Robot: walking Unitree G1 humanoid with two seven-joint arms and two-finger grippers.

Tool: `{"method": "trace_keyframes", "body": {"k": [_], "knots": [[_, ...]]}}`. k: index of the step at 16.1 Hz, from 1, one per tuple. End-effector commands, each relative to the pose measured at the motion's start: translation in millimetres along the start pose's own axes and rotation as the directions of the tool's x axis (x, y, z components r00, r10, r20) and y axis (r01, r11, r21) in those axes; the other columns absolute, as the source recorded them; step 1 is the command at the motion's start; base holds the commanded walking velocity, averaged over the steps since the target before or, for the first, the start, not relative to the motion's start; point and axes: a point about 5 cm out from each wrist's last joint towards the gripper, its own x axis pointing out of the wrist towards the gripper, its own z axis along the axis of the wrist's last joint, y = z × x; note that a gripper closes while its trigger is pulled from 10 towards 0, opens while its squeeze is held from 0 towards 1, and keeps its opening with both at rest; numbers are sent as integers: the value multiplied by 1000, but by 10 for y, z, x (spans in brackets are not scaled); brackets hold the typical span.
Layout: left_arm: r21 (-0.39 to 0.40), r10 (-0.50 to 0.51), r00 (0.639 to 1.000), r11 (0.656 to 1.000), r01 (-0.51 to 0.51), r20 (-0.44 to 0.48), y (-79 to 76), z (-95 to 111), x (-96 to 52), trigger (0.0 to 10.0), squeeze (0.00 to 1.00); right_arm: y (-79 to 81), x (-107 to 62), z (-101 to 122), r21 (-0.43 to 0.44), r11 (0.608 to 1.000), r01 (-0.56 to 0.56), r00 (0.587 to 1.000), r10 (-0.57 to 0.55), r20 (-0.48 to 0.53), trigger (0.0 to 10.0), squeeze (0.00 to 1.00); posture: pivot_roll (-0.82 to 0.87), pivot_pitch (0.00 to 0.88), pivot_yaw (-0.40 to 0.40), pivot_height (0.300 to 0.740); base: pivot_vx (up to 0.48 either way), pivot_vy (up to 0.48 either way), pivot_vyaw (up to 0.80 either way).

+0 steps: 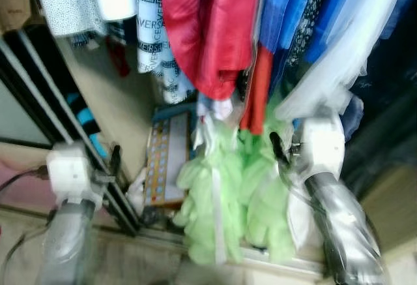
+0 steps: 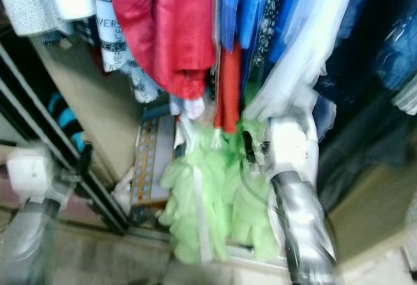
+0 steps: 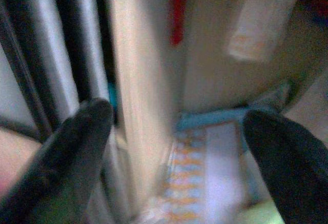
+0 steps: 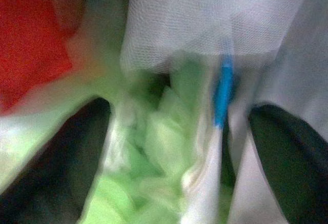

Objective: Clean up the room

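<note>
A pale green fluffy garment [image 1: 221, 200] hangs low among the clothes in an open wardrobe, its hem near the floor. My right gripper [image 1: 279, 149] is at that garment's right side, just under a sheer white garment [image 1: 339, 63]. In the right wrist view this gripper [image 4: 179, 152] is open, with green fabric [image 4: 154, 147] and white mesh between and beyond its fingers. My left gripper [image 1: 115, 161] is lower left, beside the wardrobe's sliding door frame [image 1: 58, 96]. It stands open [image 3: 179, 147] and holds nothing, pointing at a flat patterned box [image 3: 205, 172].
A red garment [image 1: 208, 30], blue ones [image 1: 293, 11] and a black-and-white printed cloth [image 1: 153, 37] hang close together above. The flat patterned box [image 1: 166, 158] leans on the wardrobe floor behind the green garment. Dark clothes [image 2: 365, 102] fill the right side.
</note>
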Motion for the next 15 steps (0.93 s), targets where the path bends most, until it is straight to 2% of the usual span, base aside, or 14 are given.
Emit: {"method": "trace_keyframes", "body": {"k": [1, 4, 6, 7, 8, 10, 12, 13, 15], "knots": [[0, -25, 998, 1000, 25, -61, -29, -124, -107, 10000, 0, 85, -140, -148, 4, 1000, -24, 1000, 24, -9, 10000, 0, 31, 0, 34, 740, 0, 0, 0], [63, -12, 1000, 998, 13, -18, 75, -67, -137, 10000, 0, 104, -211, -151, -28, 999, -30, 999, 31, 16, 10000, 0, 25, 0, 52, 740, 0, 0, 0], [57, 43, 999, 997, -42, -11, 162, -132, -256, 10000, 0, 53, -291, -228, -47, 998, -32, 999, 31, -13, 10000, 0, 36, 0, 35, 740, 0, 0, 0], [88, 80, 996, 993, -76, -42, 182, -204, -311, 10000, 0, 20, -300, -312, -68, 997, -30, 999, 29, -16, 10000, 0, 40, 0, 34, 740, 0, 0, 0], [83, 84, 994, 993, -78, -65, 176, -240, -369, 10000, 0, 5, -356, -310, -74, 997, -23, 1000, 22, -8, 10000, 0, 42, 0, 31, 740, 0, 0, 0], [88, 70, 991, 994, -60, -111, 155, -318, -579, 10000, 0, -37, -580, -296, -152, 988, -27, 999, 30, 18, 10000, 0, 42, 0, 28, 740, 0, 0, 0], [79, 90, 987, 994, -80, -131, 157, -364, -671, 10000, 0, -79, -651, -320, -181, 983, -28, 999, 30, 9, 10000, 0, 30, 0, 30, 740, 0, 0, 394], [68, 108, 986, 993, -100, -128, 149, -357, -660, 10000, 0, -80, -648, -333, -200, 979, -37, 999, 38, 2, 10000, 0, 30, 0, 30, 740, 0, 0, 788], [23, 67, 989, 998, -64, -129, -51, -346, -530, 10000, 0, 10, -612, -337, -199, 977, -75, 997, 80, 15, 10000, 0, 23, 0, 14, 740, 0, 0, 791]]}}
